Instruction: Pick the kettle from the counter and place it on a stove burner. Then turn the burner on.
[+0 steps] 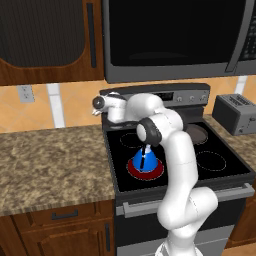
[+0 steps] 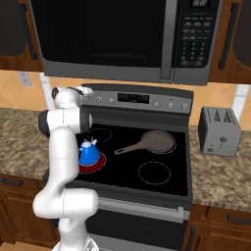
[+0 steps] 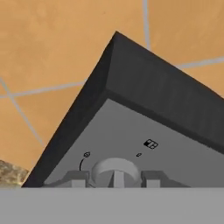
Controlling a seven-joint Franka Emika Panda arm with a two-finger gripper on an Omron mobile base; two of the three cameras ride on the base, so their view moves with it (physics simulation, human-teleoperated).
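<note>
The blue kettle [image 1: 144, 161] [image 2: 88, 153] stands upright on the front-left stove burner [image 1: 157, 170] [image 2: 100, 162], whose ring glows red around its base. My gripper [image 3: 114, 180] [image 2: 88, 91] is up at the left end of the stove's back control panel [image 1: 165, 95] [image 3: 144, 131], away from the kettle. In the hand view a round grey knob [image 3: 114, 168] sits between the two fingertips [image 3: 76, 178], which press against its sides. The granite counter [image 1: 50, 160] lies left of the stove.
A brown frying pan [image 2: 158, 141] [image 1: 197, 132] rests on the back-right burner. A grey toaster [image 2: 219, 130] [image 1: 235, 114] stands on the counter right of the stove. A dark microwave [image 2: 112, 39] hangs above the cooktop. Orange wall tiles lie behind the panel.
</note>
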